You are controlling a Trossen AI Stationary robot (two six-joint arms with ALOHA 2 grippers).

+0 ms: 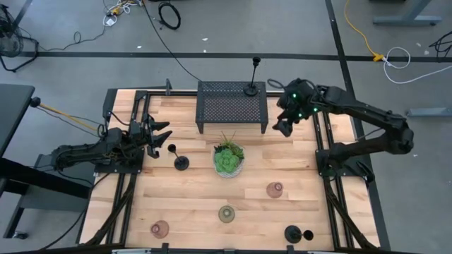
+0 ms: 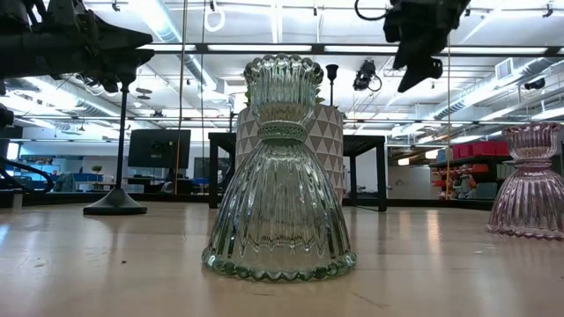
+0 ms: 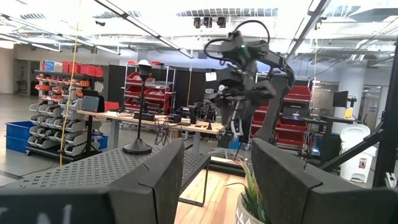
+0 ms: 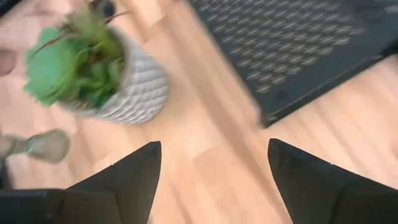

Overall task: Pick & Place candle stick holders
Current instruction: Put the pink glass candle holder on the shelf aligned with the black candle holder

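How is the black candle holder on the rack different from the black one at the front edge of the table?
The holder on the rack stands upright on the mesh top, while the front holder stands upright on the table. The rack one sits raised at the back of the table; the front one rests on the bare wood near the front right corner. Both are slim and black, with a round base and thin stem.

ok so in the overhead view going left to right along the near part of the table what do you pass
pink glass cup → greenish glass cup → second pink glass cup → black candle holder standing upright
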